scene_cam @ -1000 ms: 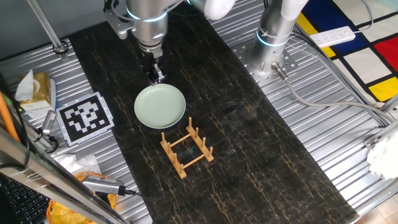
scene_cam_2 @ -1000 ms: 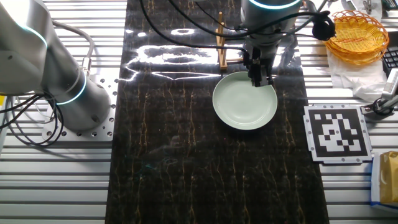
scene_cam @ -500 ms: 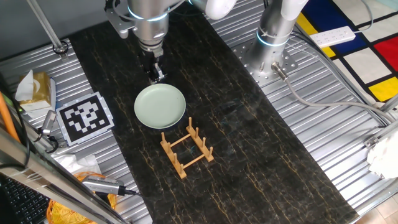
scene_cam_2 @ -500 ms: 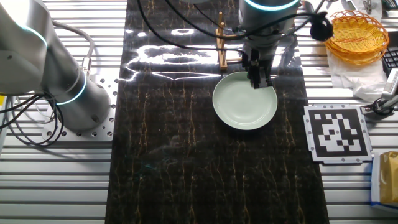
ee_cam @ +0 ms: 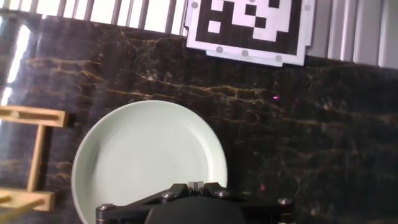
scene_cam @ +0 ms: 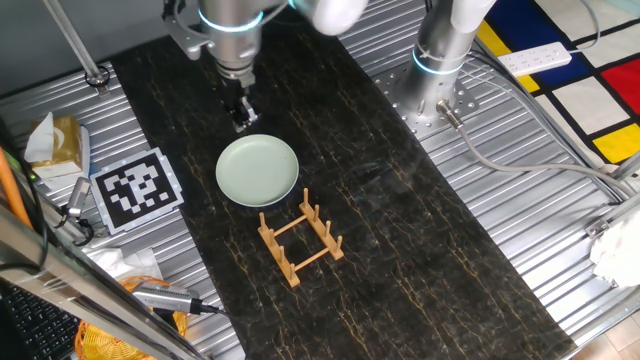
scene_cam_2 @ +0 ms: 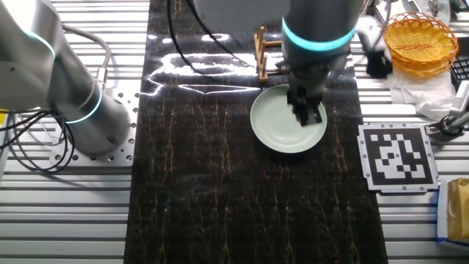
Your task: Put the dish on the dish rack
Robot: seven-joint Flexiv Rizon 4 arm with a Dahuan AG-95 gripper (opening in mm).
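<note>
One round, shallow, pale mint-green glossy dish (ee_cam: 149, 165) lies flat on the dark marbled tabletop (ee_cam: 311, 137), nearest the hand camera, just under the black two-finger gripper (scene_cam: 241, 119), which hovers by its rim holding nothing; whether the fingers stand apart I cannot tell. It looks stiff, slick and breakable, so the raised rim seems the only sensible hold. Beyond it stands the small light-brown wooden dish rack (scene_cam: 301, 240), close by, and a checkered marker card (ee_cam: 247, 28).

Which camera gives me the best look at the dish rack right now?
One fixed view: the dish rack shows whole there, rails, cross bars and pegs unobstructed, beside the dish. The other fixed view shows only part of it behind the arm. The hand view catches just a corner at the left edge.
</note>
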